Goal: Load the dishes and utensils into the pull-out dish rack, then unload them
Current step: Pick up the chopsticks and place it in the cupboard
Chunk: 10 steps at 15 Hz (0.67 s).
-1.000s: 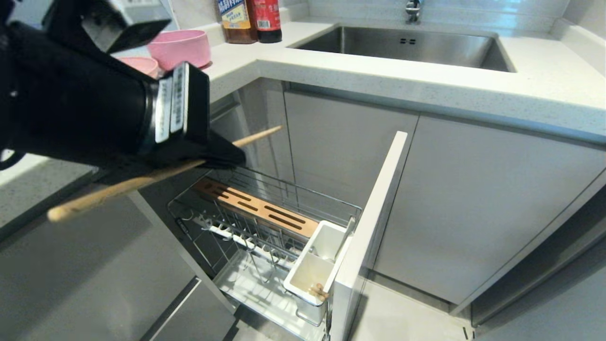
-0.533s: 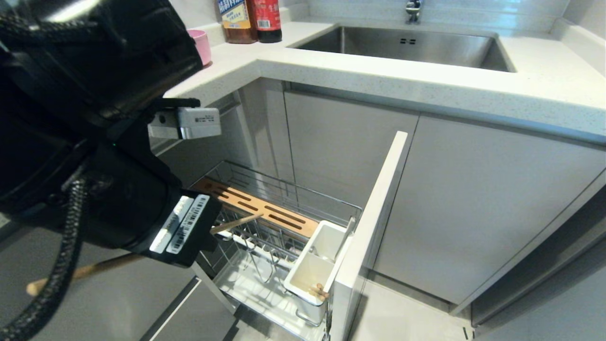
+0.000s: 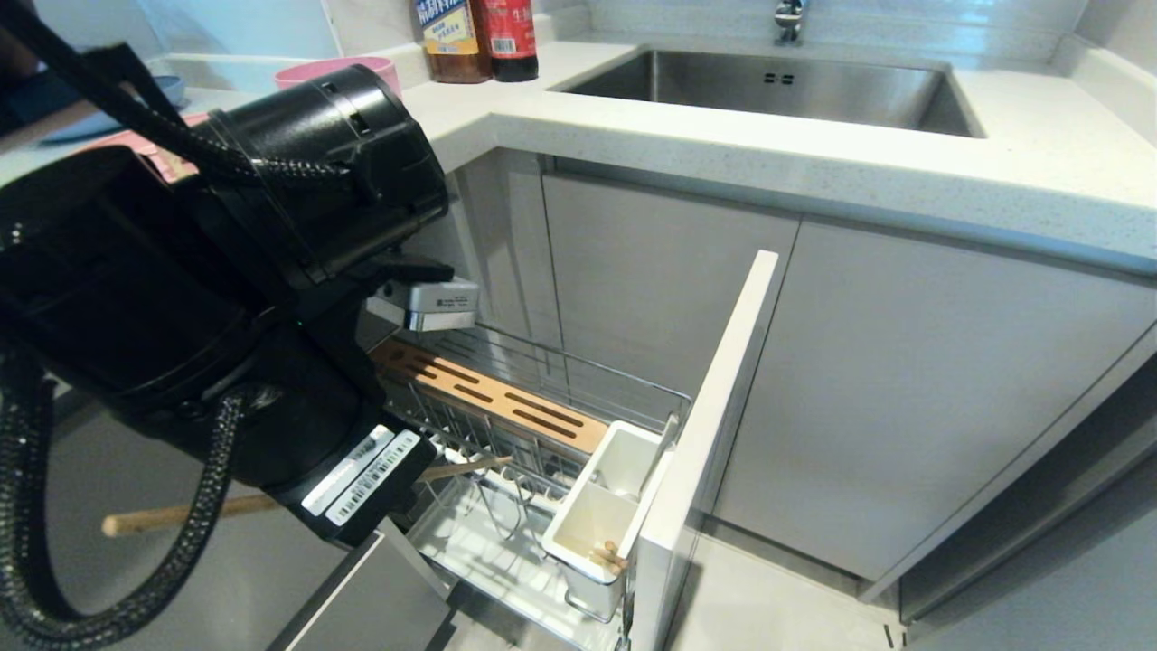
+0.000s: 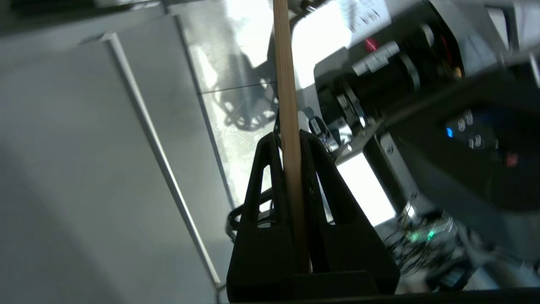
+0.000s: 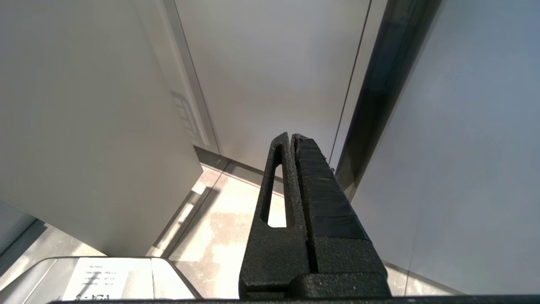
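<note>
My left gripper (image 4: pixel 287 137) is shut on one light wooden chopstick (image 4: pixel 286 84), which runs straight out between its fingers. In the head view the left arm (image 3: pixel 226 298) fills the left side and hides the fingers. The chopstick (image 3: pixel 470 467) lies nearly level, and its tip reaches over the wires of the pull-out dish rack (image 3: pixel 533 425). Another chopstick end (image 3: pixel 607 553) pokes out of the rack's white utensil cup (image 3: pixel 592 515). The pink bowl (image 3: pixel 334 68) stands on the counter at the back left. The fork is out of view. My right gripper (image 5: pixel 291 136) is shut and empty, well above the floor.
The rack's pale front panel (image 3: pixel 714 425) stands out from the grey cabinet fronts (image 3: pixel 904 380). A slotted wooden strip (image 3: pixel 488 398) runs along the rack's far side. Two bottles (image 3: pixel 475 36) and a steel sink (image 3: pixel 768 86) sit on the white counter.
My left arm has swung down and toward the rack with the chopstick. The chopstick dropped from above the rack to basket height, and the wrist rolled.
</note>
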{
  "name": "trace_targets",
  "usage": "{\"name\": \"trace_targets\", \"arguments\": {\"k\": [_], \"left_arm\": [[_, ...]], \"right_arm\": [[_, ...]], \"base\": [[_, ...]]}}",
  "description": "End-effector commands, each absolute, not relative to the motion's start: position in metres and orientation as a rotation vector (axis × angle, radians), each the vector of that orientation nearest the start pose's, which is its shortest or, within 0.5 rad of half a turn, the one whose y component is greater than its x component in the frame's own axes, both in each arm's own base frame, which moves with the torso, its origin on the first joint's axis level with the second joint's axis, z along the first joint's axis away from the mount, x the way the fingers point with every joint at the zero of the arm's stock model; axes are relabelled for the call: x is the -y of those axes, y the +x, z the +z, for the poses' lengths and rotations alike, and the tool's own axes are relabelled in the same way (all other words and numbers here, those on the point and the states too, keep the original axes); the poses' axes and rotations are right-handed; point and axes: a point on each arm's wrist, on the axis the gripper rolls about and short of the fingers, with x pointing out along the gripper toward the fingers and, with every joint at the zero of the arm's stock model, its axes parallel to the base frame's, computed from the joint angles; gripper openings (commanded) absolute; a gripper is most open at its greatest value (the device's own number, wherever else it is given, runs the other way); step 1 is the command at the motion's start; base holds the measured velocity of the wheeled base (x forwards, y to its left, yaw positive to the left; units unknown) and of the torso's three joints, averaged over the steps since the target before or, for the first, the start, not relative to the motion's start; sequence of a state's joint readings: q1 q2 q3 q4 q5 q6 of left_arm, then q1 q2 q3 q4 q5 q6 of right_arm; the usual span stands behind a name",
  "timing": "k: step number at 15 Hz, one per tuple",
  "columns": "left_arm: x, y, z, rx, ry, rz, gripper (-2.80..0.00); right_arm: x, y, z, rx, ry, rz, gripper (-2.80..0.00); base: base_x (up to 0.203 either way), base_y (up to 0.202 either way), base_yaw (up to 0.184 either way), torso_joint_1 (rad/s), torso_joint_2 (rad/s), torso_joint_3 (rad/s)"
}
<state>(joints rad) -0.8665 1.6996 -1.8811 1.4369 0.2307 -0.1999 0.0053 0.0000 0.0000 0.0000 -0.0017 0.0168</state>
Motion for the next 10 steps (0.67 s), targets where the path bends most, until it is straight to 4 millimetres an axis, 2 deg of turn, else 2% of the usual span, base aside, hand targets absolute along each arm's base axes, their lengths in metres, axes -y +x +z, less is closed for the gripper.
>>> {"name": "trace_targets", "arguments": {"k": [1, 10], "left_arm": [[0.171, 0.154, 0.304, -1.142, 0.543, -0.494, -2.8], [0.198, 0.18, 0.276, -1.202, 0.682, -0.57, -2.8]], "right_arm": [[0.0, -0.023, 0.075, -0.002, 0.017, 0.005, -2.8], [0.0, -0.023, 0.075, -0.002, 0.017, 0.005, -2.8]], "base": [[0.0, 0.0, 0.0, 0.0, 0.0, 0.0], [0.0, 0.0, 0.0, 0.0, 0.0, 0.0]]}}
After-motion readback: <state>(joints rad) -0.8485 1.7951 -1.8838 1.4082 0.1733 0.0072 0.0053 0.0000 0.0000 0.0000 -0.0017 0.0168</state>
